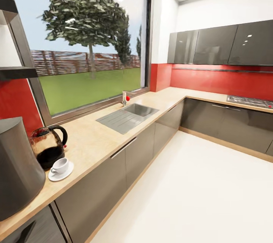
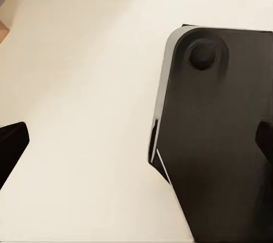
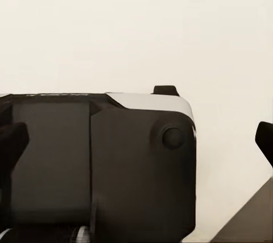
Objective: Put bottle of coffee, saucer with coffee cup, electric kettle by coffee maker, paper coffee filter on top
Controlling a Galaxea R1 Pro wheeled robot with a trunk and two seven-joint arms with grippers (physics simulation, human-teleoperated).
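Note:
A large grey rounded coffee maker (image 1: pixel 17 171) stands on the wooden countertop (image 1: pixel 94 142) at the near left. Just behind it is a glass electric kettle (image 1: pixel 47 146) with a black handle. In front of the kettle a white coffee cup (image 1: pixel 60 165) sits upright on a white saucer (image 1: pixel 68 173). My left gripper (image 2: pixel 136 143) is open, its dark fingertips (image 2: pixel 11 146) far apart over the pale floor and a black part of the robot. My right gripper (image 3: pixel 136 141) is open too, with nothing between its fingertips (image 3: pixel 265 139).
Dark shelves (image 1: pixel 17 72) hang on the red wall at the upper left. Further along the counter are a steel sink (image 1: pixel 142 109) with a faucet (image 1: pixel 124 98), then a corner and a hob (image 1: pixel 250 102). Pale floor (image 1: pixel 197 197) spreads out on the right.

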